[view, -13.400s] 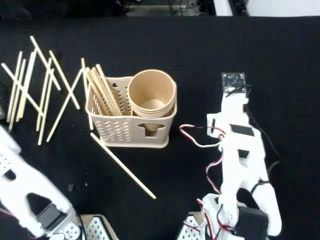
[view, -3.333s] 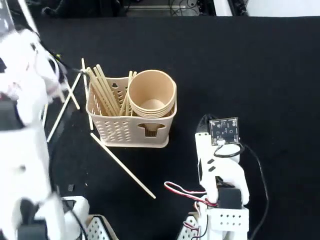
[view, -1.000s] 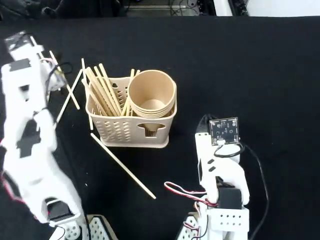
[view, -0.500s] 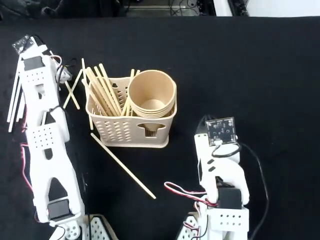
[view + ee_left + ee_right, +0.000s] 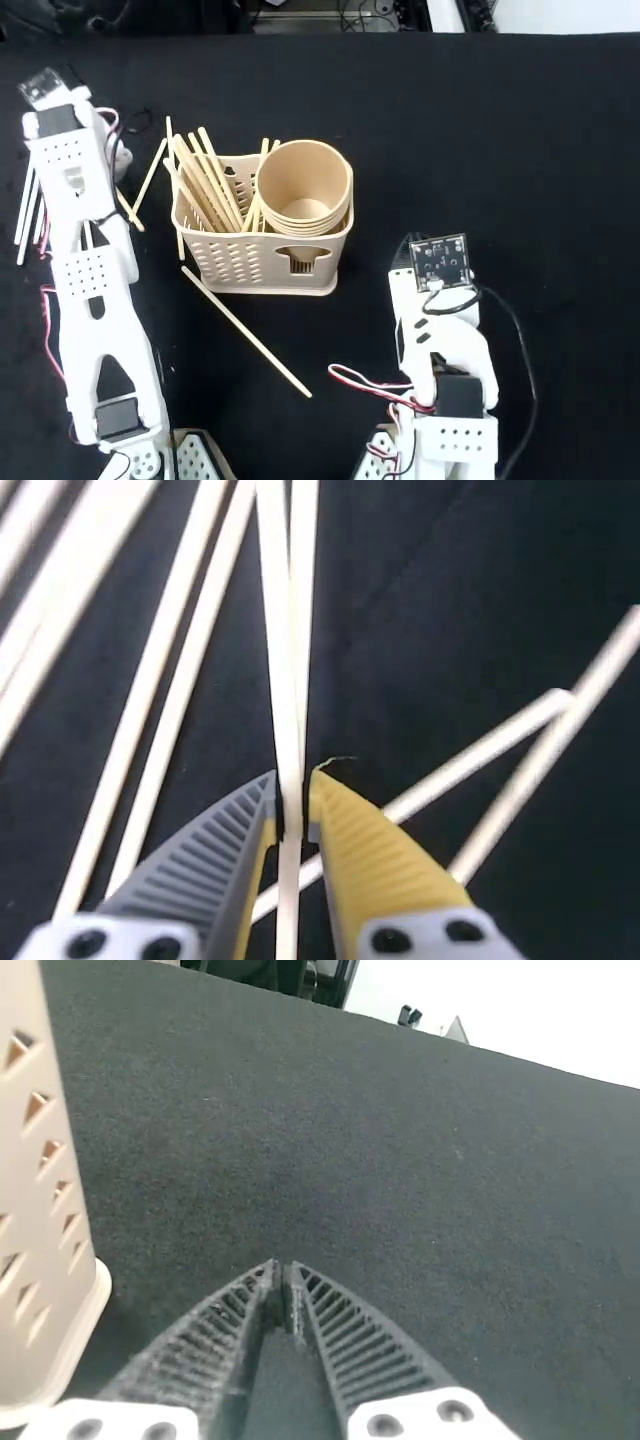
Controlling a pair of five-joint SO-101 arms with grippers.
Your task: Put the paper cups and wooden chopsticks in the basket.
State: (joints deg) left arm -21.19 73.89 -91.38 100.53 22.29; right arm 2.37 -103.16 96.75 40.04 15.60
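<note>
Right claw (image 5: 278, 1278), shut and empty, stays parked near the basket (image 5: 250, 268), which holds the cups (image 5: 303, 185). Left claw (image 5: 293, 792) has swung out to the loose chopsticks (image 5: 280, 600) beyond and now clamps one: the next pickup starts. Its arm (image 5: 85, 270) covers most of that pile; one stick or two gripped, unclear

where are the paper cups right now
High view: the paper cups sit stacked in the basket's right half, next to the chopsticks standing in its left half.
</note>
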